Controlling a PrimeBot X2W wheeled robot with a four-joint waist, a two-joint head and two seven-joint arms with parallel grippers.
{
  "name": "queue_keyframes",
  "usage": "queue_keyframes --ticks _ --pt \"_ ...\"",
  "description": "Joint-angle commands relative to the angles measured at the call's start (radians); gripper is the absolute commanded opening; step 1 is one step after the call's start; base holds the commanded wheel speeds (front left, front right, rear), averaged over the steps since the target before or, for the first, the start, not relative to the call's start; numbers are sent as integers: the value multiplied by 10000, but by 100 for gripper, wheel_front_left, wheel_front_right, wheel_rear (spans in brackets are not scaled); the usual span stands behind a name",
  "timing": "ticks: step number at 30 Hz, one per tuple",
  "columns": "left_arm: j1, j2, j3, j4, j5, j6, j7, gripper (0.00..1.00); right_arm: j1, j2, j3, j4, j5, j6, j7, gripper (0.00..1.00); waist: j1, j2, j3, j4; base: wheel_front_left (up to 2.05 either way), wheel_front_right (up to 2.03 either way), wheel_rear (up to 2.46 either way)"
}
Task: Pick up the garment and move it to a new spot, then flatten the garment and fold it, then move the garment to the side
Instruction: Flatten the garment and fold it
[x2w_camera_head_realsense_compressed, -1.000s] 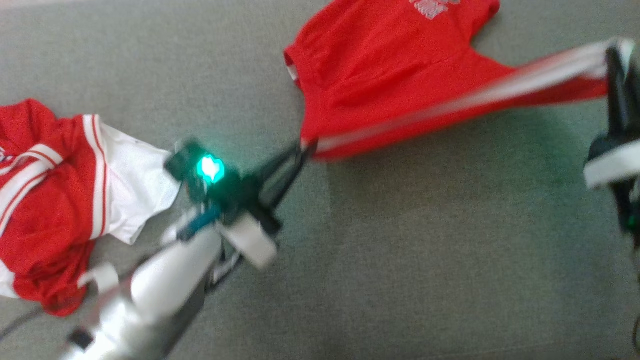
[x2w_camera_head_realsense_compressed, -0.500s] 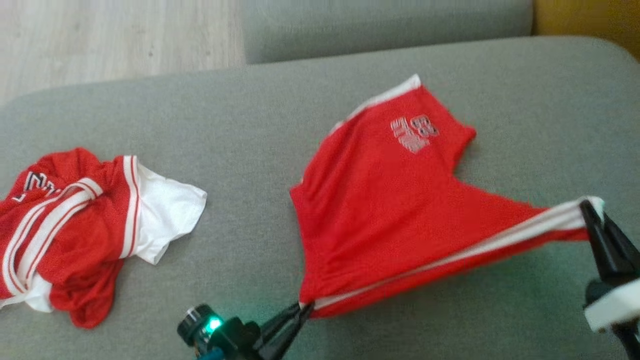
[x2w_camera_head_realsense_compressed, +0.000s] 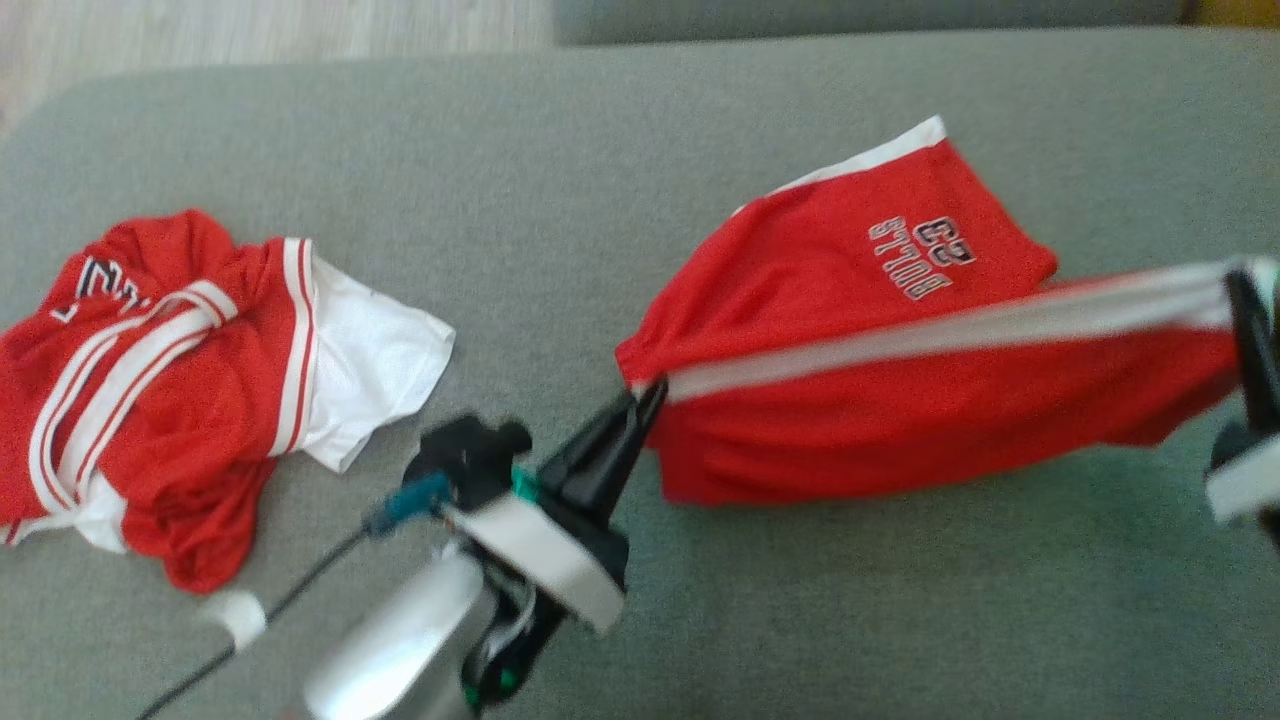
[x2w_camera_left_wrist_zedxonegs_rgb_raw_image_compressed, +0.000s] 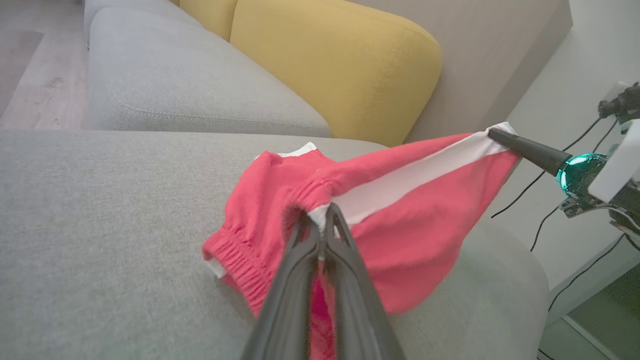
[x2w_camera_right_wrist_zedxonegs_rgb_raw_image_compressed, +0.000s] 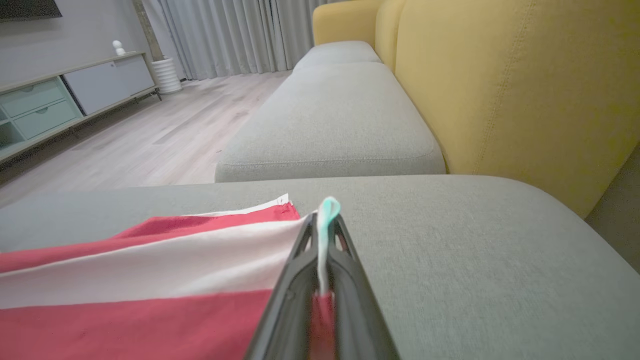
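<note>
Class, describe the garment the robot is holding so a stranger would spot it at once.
On the wide grey sofa cushion are two red garments. Take the right one: red shorts with a white side stripe, stretched taut between both jaws, unlike the crumpled jersey left.

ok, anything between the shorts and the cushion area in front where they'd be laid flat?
Nothing visible. The left gripper and right gripper are shut on the shorts, and the grey cushion in front of them is bare. A crumpled red-and-white jersey lies apart at the left, an obstacle only if they go that way.
</note>
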Motion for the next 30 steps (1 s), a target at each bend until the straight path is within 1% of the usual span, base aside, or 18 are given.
queue_keyframes --ticks 1,3,8,13,23,24,28,29,30 --pt "-589 17 423 -123 -180 23 1 0 -691 -401 217 -102 -55 -7 41 0 -3 0 526 289 0 0 0" --pt "-1020 -79 481 146 -454 19 50 0 -1498 -571 530 375 -149 -7 101 0 -3 0 809 343 0 0 0" --pt "-1846 -128 525 820 -704 16 -45 0 -3465 -763 1440 1752 -325 -7 222 0 -3 0 1327 481 0 0 0" --pt "-2418 -269 332 1344 -923 15 -157 0 -4976 -992 2284 3221 -297 -7 236 0 -3 0 1707 736 0 0 0" --pt "-3467 -689 -324 2538 -1531 14 -417 0 -7026 -1095 3589 5556 -29 -7 -424 0 -3 0 2268 1092 0 0 0" --pt "-3467 -689 -324 2538 -1531 14 -417 0 -7026 -1095 3589 5556 -29 -7 -424 0 -3 0 2268 1092 0 0 0" --pt "-3711 -767 -586 2918 -1696 14 -608 0 -7565 -1039 4113 6305 119 -7 -712 0 -3 0 2395 1141 0 0 0" --pt "-3764 -776 -651 2999 -1736 14 -654 0 -7675 -1015 4227 6478 179 -7 -788 9 -3 0 2414 1147 0 0 0" --pt "-3855 -777 -751 3156 -1808 14 -749 31 -7872 -963 4438 6751 334 -7 -1026 66 -3 0 2445 1143 0 0 0"
